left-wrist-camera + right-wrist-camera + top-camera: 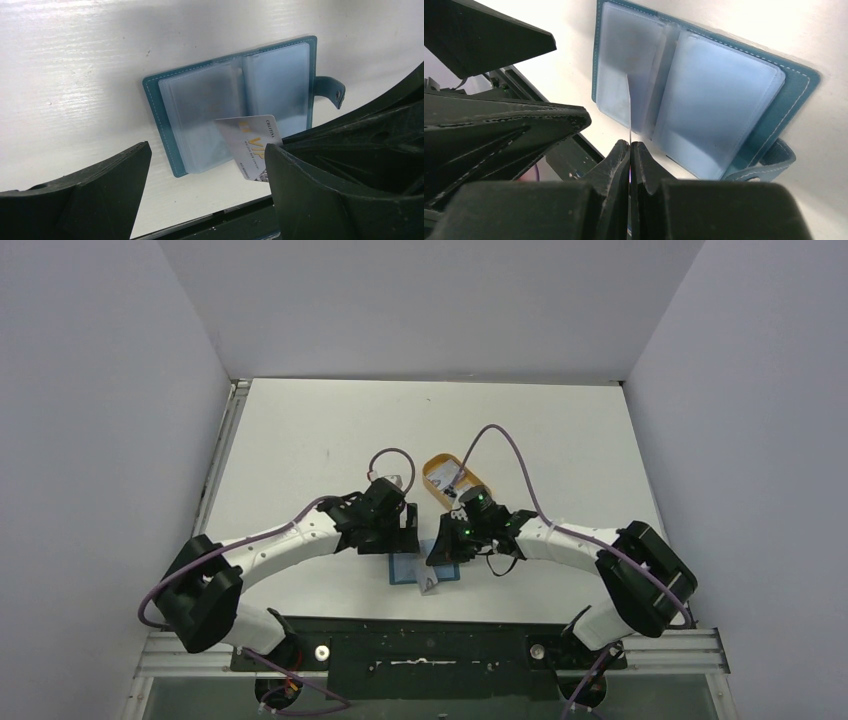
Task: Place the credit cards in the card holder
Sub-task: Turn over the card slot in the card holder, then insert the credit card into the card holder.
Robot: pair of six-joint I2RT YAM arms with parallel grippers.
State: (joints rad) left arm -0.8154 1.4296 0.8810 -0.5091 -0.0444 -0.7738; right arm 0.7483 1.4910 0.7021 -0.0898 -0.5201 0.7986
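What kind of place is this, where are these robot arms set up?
Probably a lab test cell: bare white panels box in a white table, with both arms bolted to a dark mounting plate.

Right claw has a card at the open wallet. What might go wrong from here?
The card is pinched by one edge in the right claw, so pushing may twist or slip it. The wallet lies loose, the open left claw not gripping it; it may slide. The clear sleeves overlap, so the card might miss a pocket.
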